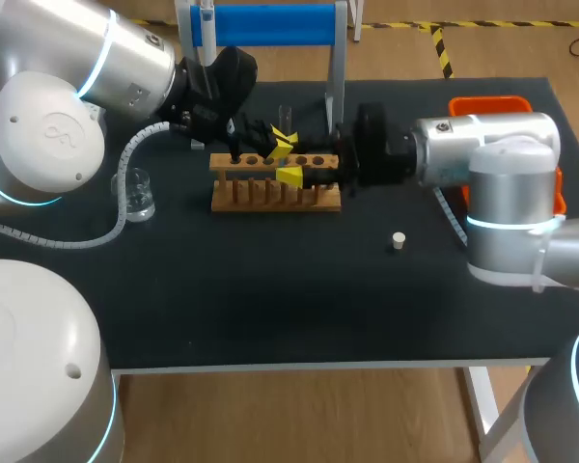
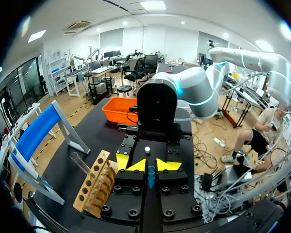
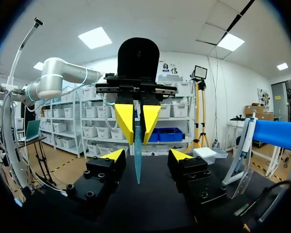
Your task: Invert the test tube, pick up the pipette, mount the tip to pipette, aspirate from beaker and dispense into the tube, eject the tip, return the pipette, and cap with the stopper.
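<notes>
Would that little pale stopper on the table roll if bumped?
The stopper is likely light, being tiny beside the wooden rack. It seems to stand on a flat end, so a nudge might slide it; tipped over, it would probably roll.

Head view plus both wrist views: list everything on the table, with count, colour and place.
wooden test tube rack: one, brown, table's middle.
clear glass beaker: one, left of rack.
small cream stopper: one, right-front of rack.
orange plastic tray: one, right rear.
blue-barred stand: one, rear edge.
clear glass test tube: one, in rack.
translucent blue tapered tube: one, in left gripper.
left gripper: yellow-tipped, shut on it.
right gripper: yellow-tipped, open, flanking it.
</notes>
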Motion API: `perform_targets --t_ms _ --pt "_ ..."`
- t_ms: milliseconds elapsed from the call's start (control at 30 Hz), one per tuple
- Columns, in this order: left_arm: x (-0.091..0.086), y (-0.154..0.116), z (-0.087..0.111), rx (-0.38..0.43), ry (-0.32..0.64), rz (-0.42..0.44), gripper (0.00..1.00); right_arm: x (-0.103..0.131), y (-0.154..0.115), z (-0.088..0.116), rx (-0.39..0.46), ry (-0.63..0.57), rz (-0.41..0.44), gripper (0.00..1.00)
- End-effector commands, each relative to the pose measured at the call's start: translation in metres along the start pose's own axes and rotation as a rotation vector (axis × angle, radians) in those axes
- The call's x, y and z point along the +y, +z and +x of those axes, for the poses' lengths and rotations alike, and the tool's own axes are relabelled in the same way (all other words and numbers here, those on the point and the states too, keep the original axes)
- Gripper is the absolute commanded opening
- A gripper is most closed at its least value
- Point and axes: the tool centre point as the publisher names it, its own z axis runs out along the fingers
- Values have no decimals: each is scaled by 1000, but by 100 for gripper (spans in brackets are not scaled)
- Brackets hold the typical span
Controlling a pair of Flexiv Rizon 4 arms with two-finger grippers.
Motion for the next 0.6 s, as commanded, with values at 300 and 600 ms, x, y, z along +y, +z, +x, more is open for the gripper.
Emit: perform_targets --t_ms 300,600 --pt "0 -1 0 2 -1 -4 0 0 6 6 5 -6 1 47" --pt "0 -1 0 2 -1 -4 0 2 7 9 12 -13 0 41"
